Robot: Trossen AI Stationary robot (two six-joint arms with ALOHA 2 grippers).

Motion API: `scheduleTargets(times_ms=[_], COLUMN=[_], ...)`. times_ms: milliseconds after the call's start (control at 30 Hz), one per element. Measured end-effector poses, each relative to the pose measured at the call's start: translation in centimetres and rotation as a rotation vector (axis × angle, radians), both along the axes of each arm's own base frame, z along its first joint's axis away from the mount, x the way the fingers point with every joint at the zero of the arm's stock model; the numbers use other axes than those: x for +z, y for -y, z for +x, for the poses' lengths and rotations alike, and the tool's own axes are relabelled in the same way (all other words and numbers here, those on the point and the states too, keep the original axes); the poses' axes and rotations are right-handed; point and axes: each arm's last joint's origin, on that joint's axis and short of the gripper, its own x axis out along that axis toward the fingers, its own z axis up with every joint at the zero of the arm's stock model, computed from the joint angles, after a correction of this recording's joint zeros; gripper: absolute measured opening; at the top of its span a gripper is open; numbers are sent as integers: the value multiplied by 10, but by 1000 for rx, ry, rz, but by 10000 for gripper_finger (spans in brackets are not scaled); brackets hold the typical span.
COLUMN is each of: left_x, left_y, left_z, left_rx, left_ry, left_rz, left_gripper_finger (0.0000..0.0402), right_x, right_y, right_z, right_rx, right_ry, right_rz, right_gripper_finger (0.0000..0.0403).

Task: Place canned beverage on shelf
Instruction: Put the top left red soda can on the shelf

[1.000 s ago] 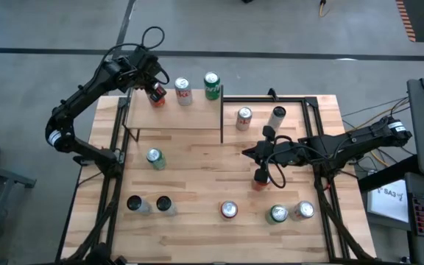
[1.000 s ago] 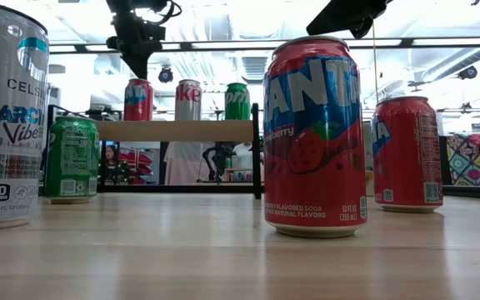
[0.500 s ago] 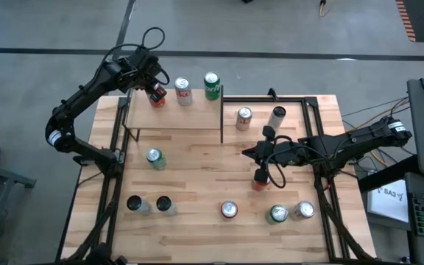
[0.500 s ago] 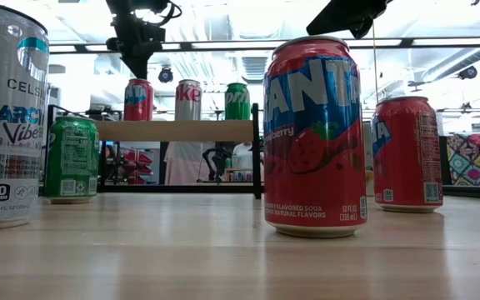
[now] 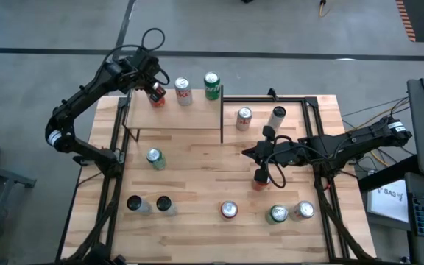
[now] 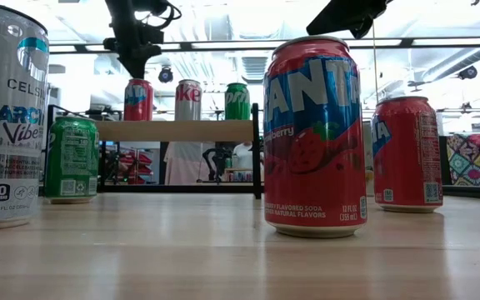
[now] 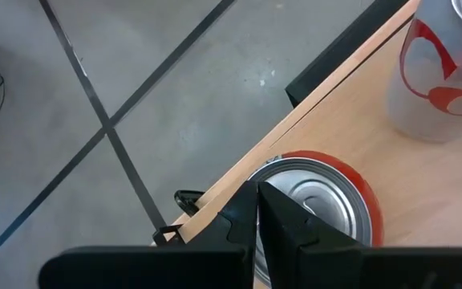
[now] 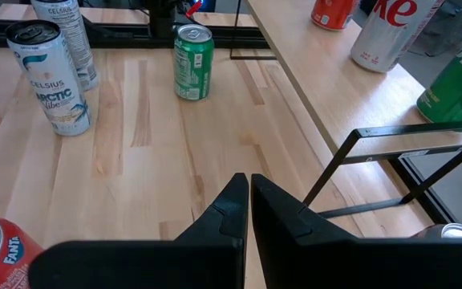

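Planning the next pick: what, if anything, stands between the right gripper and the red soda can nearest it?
Nothing visible does. The shut right gripper hangs just above and beside the red can, with only open space between them.

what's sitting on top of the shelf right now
Three upright cans stand on the shelf: a red can, a white and red can and a green can. The shut left gripper hovers over the red can, hiding part of its top.
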Motion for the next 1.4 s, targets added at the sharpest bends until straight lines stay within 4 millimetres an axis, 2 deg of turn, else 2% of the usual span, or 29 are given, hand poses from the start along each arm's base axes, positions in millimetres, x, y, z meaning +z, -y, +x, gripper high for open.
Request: scheduleTargets(times_ms=[600,800,900,1067,1133,1400], left_x=[-3,9,16,23,22,3], left_y=[-1,8,17,37,43,40], left_z=[-1,-4,-5,-2,0,5], left_rx=[30,8,-75,-348,-422,-381], left_ry=[-37,-2,50,267,294,216], left_rz=[24,51,24,-159,-213,-238], left_gripper_finger=[0,0,0,0,0,0], right_x=[0,0,0,0,0,0], right_y=[0,0,0,0,0,0], right_z=[0,0,0,0,0,0], right_rx=[0,0,0,0,0,0], right_ry=[0,-1,-1,-1,-1,0], right_rz=[0,0,0,0,0,-1], right_gripper_finger=[9,9,9,9,9,9])
